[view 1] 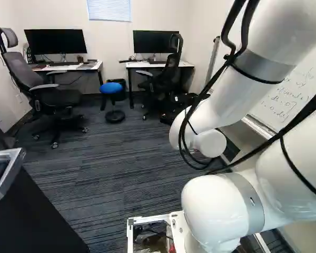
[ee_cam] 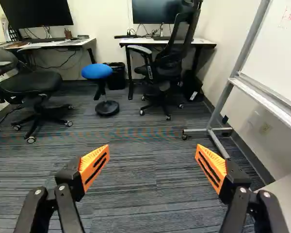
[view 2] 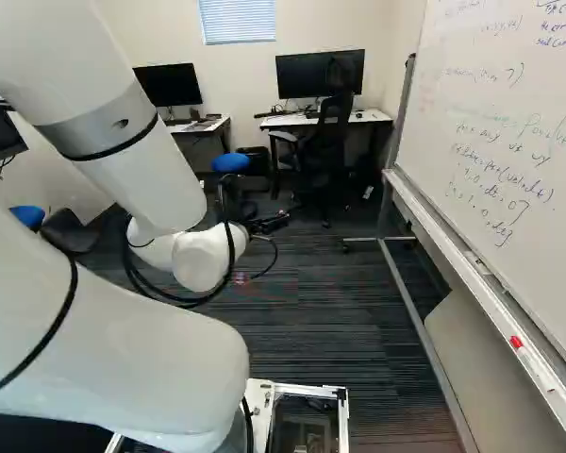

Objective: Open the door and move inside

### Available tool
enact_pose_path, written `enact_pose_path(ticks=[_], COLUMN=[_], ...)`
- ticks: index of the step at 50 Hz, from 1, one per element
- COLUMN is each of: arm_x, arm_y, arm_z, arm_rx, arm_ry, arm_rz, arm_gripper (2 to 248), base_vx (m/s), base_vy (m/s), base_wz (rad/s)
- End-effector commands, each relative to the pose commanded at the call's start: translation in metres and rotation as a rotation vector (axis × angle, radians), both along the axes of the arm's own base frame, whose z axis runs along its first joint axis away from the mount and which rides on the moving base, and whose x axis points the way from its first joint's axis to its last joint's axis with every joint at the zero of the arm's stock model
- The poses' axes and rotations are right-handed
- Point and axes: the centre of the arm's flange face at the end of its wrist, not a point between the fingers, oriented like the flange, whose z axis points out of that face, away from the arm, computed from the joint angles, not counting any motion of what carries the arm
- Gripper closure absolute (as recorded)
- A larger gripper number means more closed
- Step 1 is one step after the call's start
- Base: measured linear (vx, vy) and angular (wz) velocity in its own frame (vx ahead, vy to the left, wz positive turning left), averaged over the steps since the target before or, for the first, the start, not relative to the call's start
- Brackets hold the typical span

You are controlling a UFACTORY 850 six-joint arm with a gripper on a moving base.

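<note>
The black gripper [view 2: 267, 225] shows small beyond the white wrist in the right base view; in the left base view it is a dark shape [view 1: 180, 104] partly behind the arm. In the wrist view the gripper [ee_cam: 152, 162] has its orange-padded fingers wide apart, with only carpet seen between them. A dark door [view 1: 34, 213] stands open close at the left of the left base view, its silver lever handle [view 1: 8, 171] near its top there. The handle is away from the gripper, and the wrist view does not show it.
Carpeted floor [ee_cam: 136, 184] stretches ahead to two desks [ee_cam: 203, 42] with monitors. Office chairs [ee_cam: 31, 85] and a blue stool [ee_cam: 97, 72] stand before them. A whiteboard [view 2: 509, 142] on a wheeled metal frame [view 2: 410, 293] lines the right side, its leg reaching over the floor.
</note>
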Motion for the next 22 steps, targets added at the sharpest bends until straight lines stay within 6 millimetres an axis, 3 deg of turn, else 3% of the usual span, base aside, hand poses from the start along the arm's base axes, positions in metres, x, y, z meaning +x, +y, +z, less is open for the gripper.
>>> enact_pose_path(ticks=[22], arm_x=[0.0], arm_y=[0.0], arm_z=[0.0], arm_rx=[0.0], arm_ry=[0.0], arm_rz=[0.0], arm_gripper=[3], base_vx=[0.0], base_vy=[0.0], base_wz=[0.0])
